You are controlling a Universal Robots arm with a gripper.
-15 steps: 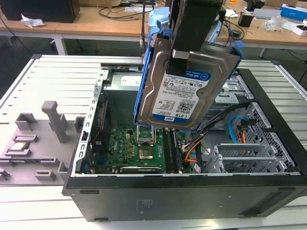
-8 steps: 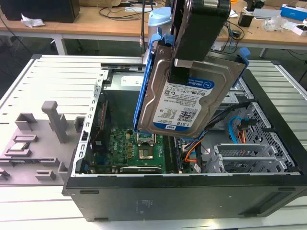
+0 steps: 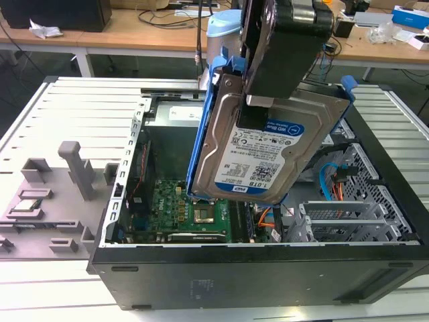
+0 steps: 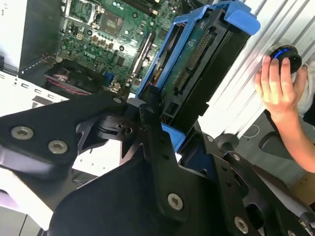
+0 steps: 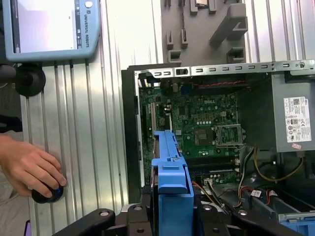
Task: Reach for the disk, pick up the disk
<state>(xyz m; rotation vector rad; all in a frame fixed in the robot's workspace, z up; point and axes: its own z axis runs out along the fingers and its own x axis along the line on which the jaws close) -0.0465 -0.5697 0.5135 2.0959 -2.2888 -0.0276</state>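
Now the black gripper (image 3: pixel 265 100) is clamped on the silver, blue-railed rectangular disk (image 3: pixel 258 151), hanging at its 6 o'clock above the open computer case (image 3: pixel 221 268).

White-and-blue label (image 3: pixel 258 157) on face of disk (image 3: pixel 224 127), approx. mid-scene in exterior view: barcodes, cert. marks, rows of fine print, larger chars on dark blue strip at low edge. White sticker (image 5: pixel 296 120) w/ barcodes & red mark on grey metal box (image 5: pixel 283 86) inside PC case (image 5: pixel 130 147). Short line of print on frame of grey screen unit (image 5: pixel 49 29) beside case. Tiny white markings on green board (image 5: pixel 202 118), too small to read.
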